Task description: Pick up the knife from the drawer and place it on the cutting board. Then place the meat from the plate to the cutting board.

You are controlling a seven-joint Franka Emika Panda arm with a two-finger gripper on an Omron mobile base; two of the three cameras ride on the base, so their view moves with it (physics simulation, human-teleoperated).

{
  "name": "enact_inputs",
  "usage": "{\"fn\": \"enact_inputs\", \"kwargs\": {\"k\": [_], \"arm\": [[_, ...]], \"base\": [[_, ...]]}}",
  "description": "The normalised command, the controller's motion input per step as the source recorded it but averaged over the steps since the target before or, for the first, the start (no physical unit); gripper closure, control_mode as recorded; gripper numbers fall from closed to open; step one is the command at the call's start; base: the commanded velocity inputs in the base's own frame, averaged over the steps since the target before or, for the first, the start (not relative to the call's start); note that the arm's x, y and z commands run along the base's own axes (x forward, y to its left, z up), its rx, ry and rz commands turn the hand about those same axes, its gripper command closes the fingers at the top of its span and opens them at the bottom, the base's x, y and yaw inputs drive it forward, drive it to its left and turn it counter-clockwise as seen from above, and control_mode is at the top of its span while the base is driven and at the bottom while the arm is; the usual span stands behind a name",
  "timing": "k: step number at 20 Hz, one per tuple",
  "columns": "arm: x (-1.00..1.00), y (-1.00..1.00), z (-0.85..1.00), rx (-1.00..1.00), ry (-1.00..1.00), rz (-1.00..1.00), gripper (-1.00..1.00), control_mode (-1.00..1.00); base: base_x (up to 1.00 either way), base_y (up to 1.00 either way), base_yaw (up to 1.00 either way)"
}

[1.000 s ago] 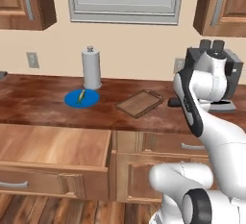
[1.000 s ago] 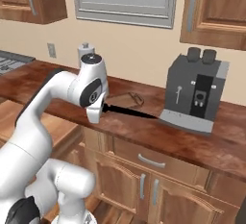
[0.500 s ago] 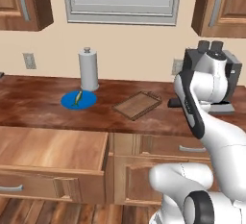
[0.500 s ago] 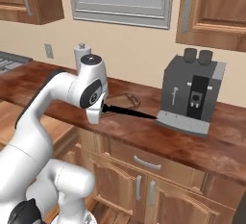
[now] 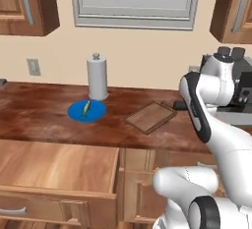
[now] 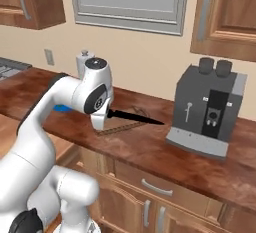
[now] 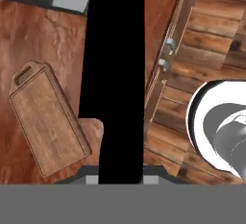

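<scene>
The knife (image 6: 134,117) jutted level at the middle of the right base frame, its handle pinched in the pincer (image 6: 102,118), above the table (image 6: 165,149). The cutting board (image 5: 150,116) lay at the centre of the left base frame. Left of it, the meat (image 5: 86,108) rested on the plate (image 5: 76,113), the open drawer (image 5: 54,160) lower left.

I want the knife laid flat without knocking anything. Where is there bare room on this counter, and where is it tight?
The cutting board is bare. Bare counter runs left of the plate. It is tight at the back, where the meat lies on the plate beside the paper-towel roll. The gripper holds the knife out toward the coffee machine.
</scene>
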Motion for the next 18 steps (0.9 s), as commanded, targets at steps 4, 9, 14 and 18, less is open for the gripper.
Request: {"fn": "enact_inputs", "kwargs": {"k": [4,9,14,18], "arm": [[0.00,0.00,0.00,0.00,0.00,0.00,1.00,1.00],[0.00,0.00,0.00,0.00,0.00,0.00,1.00,1.00],[0.00,0.00,0.00,0.00,0.00,0.00,1.00,1.00],[0.00,0.00,0.00,0.00,0.00,0.00,1.00,1.00]], "base": [[0.70,0.89,0.15],[0.41,0.91,0.22],[0.50,0.03,0.30],[0.22,-0.69,0.39]]}}
